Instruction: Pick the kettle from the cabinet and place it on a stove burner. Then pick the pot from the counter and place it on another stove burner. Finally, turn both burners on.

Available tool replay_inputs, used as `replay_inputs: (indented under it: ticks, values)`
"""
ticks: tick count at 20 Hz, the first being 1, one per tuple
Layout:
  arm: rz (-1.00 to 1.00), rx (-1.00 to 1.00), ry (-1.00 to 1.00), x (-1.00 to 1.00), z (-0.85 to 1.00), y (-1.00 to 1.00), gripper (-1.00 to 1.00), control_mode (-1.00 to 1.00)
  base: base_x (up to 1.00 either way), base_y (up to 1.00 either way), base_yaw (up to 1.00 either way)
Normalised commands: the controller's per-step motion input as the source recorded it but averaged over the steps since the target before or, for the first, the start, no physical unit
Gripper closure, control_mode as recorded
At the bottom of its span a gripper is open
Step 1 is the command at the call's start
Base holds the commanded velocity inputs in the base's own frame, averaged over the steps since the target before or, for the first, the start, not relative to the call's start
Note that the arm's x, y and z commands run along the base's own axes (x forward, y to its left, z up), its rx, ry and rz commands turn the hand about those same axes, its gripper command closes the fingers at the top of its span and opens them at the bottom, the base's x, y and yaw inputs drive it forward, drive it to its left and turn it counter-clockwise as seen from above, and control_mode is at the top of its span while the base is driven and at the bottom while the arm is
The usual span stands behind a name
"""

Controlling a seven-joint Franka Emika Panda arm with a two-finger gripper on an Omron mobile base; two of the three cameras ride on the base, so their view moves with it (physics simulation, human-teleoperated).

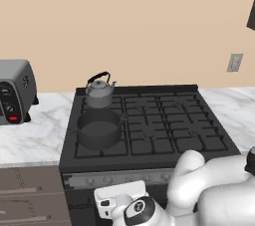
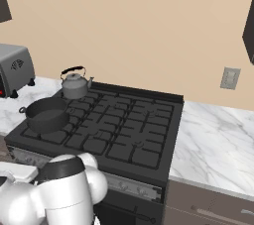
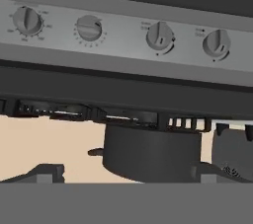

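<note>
Stove, black, grated burners point(image 1: 164, 125): the kettle point(image 1: 99, 92) stood on the rear left burner and the pot point(image 1: 98, 129) (lidless, nothing visible inside) on the front left burner just before it, so both placements looked done and the knob-turning step appeared to be in hand. Gripper point(image 3: 128, 181) low before the stove's silver control panel point(image 3: 123, 35), jaws spread wide and holding nothing; four round knobs point(image 3: 89, 28) faced it, and the next move probably called for closing on the knob serving one occupied burner and twisting it.
</note>
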Motion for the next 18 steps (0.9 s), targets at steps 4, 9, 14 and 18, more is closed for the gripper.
replay_inputs:
  ticks: [4, 9, 14, 18]
  values:
    - [0.00, 0.00, 0.00, 0.05, -0.19, 0.00, -1.00, -1.00, 0.00, 0.00, 0.00]
    - [0.00, 0.02, 0.00, 0.16, -0.19, 0.00, -1.00, -1.00, 0.00, 0.00, 0.00]
    - [0.00, 0.02, 0.00, 0.25, -0.21, 0.00, -1.00, -1.00, 0.00, 0.00, 0.00]
    - [0.00, 0.02, 0.00, 0.22, -0.21, 0.01, -1.00, -1.00, 0.00, 0.00, 0.00]
